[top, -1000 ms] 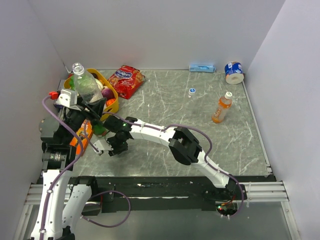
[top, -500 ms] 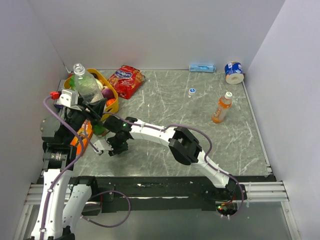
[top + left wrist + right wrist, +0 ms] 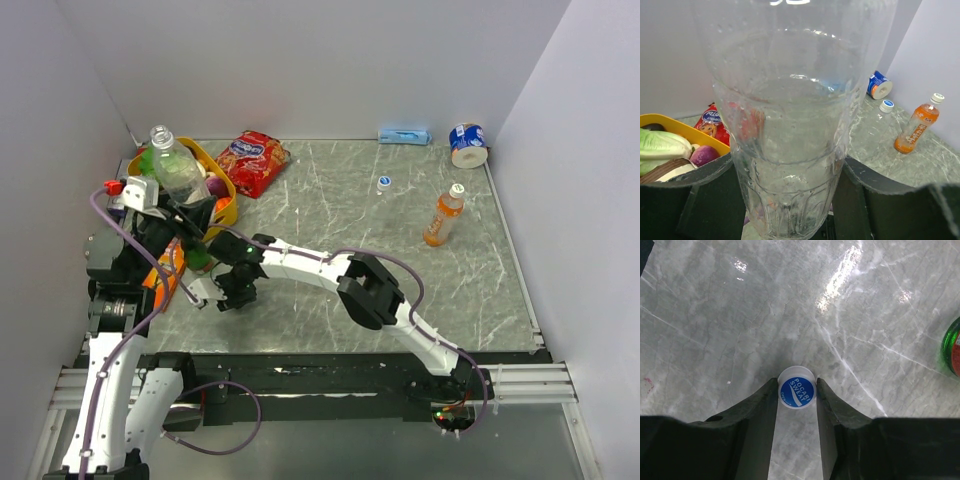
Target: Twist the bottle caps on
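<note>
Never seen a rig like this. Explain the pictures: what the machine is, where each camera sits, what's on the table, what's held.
Two robot arms are bolted at the near edge of a table, each ending in a two-finger gripper. The wide picture comes from a fixed camera above and behind them. The other two come from cameras on the wrists. The left gripper is shut on a clear bottle, held up near the yellow basket. The right gripper pinches a blue cap close to the table. Farther off are an orange drink bottle, a clear bottle with a blue cap on, a paper towel roll and a red snack bag.
</note>
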Available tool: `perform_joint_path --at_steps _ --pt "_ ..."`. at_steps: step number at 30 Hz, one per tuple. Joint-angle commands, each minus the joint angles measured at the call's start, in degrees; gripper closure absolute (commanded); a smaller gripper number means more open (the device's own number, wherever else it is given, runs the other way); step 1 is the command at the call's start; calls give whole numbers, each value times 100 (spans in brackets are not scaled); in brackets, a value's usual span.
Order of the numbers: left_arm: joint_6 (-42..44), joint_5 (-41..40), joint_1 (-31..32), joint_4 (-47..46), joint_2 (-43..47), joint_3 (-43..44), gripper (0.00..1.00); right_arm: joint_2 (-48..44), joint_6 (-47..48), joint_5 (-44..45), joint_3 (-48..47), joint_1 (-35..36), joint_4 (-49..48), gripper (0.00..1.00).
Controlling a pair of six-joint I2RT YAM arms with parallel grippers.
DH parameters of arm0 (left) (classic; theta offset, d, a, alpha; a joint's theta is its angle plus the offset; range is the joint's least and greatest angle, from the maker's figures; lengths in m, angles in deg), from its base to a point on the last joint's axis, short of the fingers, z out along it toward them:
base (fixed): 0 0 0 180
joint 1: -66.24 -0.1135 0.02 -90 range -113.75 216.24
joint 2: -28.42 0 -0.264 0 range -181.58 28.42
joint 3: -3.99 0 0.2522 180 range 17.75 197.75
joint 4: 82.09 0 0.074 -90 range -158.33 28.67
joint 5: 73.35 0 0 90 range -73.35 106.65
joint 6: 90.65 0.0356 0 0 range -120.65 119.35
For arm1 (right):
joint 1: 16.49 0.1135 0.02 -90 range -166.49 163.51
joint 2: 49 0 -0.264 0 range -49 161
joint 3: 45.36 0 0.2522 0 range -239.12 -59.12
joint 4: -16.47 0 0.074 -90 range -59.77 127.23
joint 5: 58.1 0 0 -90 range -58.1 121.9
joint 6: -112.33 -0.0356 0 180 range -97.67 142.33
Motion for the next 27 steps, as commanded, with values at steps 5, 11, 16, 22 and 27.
perform_joint_path --at_steps 5,11,16,22,27 --pt "535 608 -38 -330 -496 223 99 -1893 -614 -58 1898 -582 -317 79" --pt "1684 1855 -21 -374 -1305 338 99 -4459 -1018 -1077 3578 -1696 51 84" --pt "4482 2728 576 1355 -1675 242 99 -6478 -1002 -1158 3887 -2015 298 87" --pt "6476 2106 1929 2097 -1298 -461 99 -7775 -360 -920 3914 -1866 306 88" --pt "6688 1657 2896 1798 -964 -848 99 -8197 500 -657 3984 -1349 210 87"
